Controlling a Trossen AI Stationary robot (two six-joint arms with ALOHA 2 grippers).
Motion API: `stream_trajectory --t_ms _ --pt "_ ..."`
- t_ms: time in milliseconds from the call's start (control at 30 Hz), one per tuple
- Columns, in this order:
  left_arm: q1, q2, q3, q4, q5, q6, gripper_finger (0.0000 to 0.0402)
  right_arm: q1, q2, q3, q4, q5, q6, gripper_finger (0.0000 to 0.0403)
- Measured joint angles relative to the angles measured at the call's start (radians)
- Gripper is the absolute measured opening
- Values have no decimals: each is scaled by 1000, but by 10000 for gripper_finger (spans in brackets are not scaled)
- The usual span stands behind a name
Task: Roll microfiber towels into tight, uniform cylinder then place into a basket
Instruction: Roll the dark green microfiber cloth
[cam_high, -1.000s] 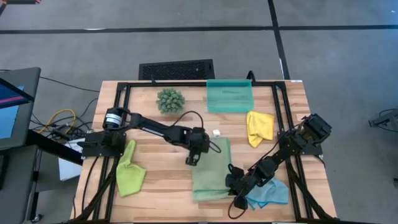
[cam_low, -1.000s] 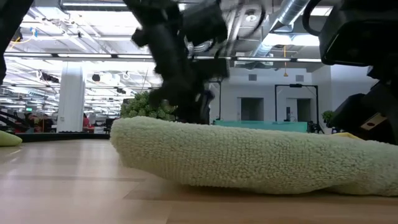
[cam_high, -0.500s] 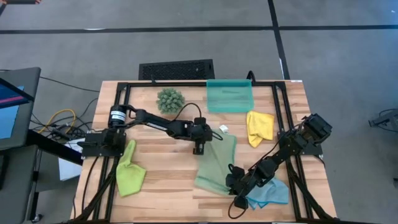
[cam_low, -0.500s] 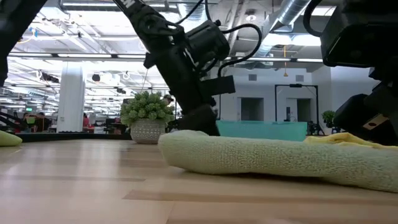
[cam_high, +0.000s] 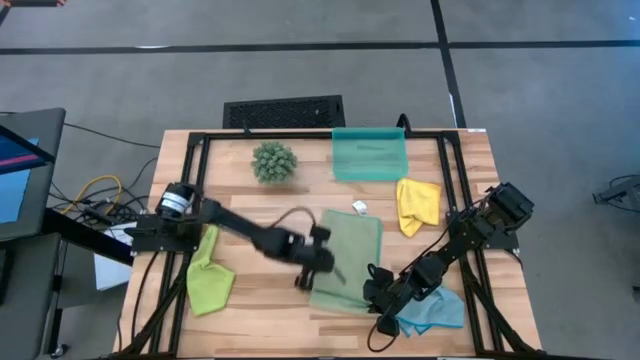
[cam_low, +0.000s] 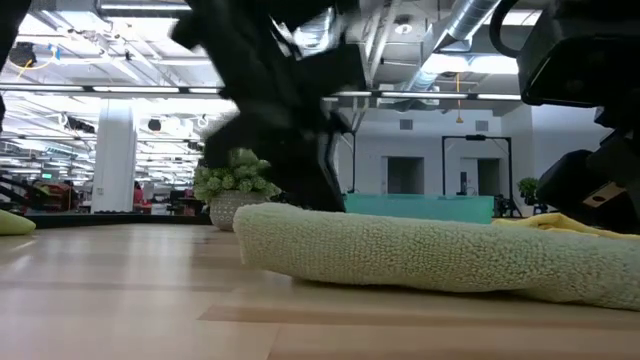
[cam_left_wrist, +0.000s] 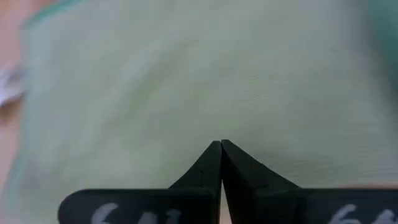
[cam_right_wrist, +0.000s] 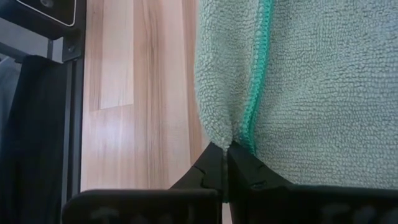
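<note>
Now, line by line:
Desk (cam_high: 250, 305): pale wooden planks with a black frame along the edges.
Sage green towel (cam_high: 350, 262): spread mostly flat near the middle of the desk, slightly right of centre — in the low view it shows as a long fuzzy mound lying on the wood.
Left claw (cam_high: 308, 275): over the left near part of the sage green towel; its fingers are pressed together, and the left wrist view shows their tips meeting just above the cloth with nothing seen between them.
Right claw (cam_right_wrist: 222, 148): at the near right corner of the sage green towel, pinching the teal-stitched hem where the cloth bunches into the tips.
Light blue towel (cam_high: 435, 310): crumpled at the near right of the desk, partly under the right arm.
Yellow towel (cam_high: 417, 205): crumpled on the right side, just near of the basket.
Lime green towel (cam_high: 208, 275): bunched on the left side, beside the base of the left arm.
Basket (cam_high: 369, 155): translucent teal, at the far edge right of centre — well apart from the sage green towel.
Plant ball (cam_high: 273, 161): spiky green, at the far edge to the left of the basket.
Grille (cam_high: 284, 111): black and slotted, on the floor beyond the far edge.
</note>
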Motion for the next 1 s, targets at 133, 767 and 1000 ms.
stream_trajectory --t_ms 133,767,1000 --pt "-106 3 0 99 3 24 0 0 0 -1 1 0 -5 27" --pt "-204 141 36 285 -53 46 227 -25 0 3 1 0 -16 23" --pt "-232 148 99 80 -138 -95 198 -25 0 4 -5 0 -16 28"
